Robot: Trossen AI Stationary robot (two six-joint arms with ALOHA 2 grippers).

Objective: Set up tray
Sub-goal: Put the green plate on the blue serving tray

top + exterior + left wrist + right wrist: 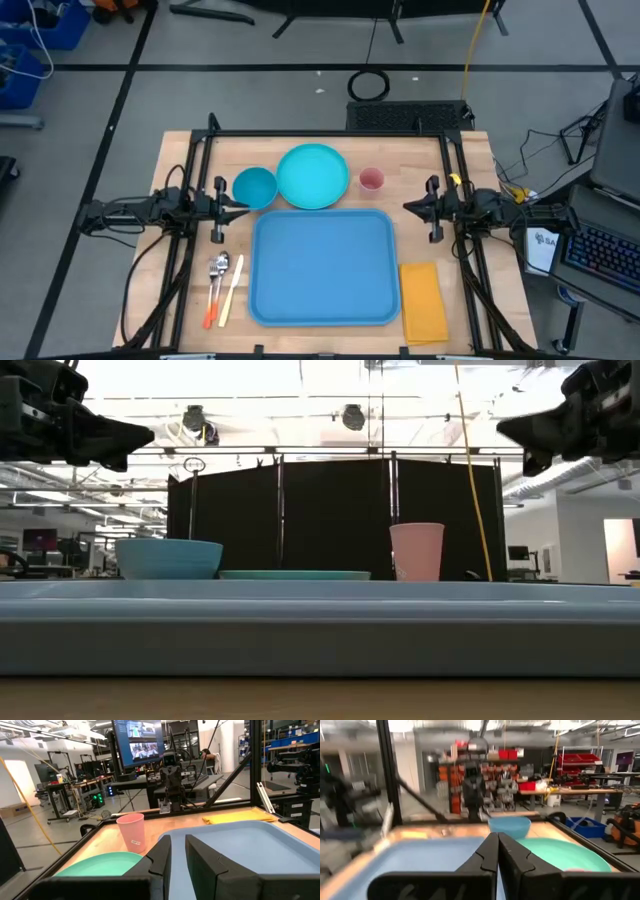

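The large blue tray (pixel 325 268) lies flat on the wooden table, near the front edge, with nothing on it. Behind it stand a blue bowl (pixel 255 186), a round turquoise plate (pixel 312 176) and a pink cup (pixel 371 180). My left gripper (pixel 243 205) hovers above the table's left side, beside the bowl, its fingers (pixel 165 851) a narrow gap apart. My right gripper (pixel 408 207) hovers at the right side, past the cup, with its fingers (pixel 490 851) shut on nothing. In the low view, both the left gripper (pixel 140 434) and the right gripper (pixel 505 430) sit high above the table.
A fork, a spoon and a plastic-handled knife lie left of the tray. A folded yellow napkin (pixel 423 300) lies to its right. A black frame (pixel 330 133) borders the table's far edge and sides.
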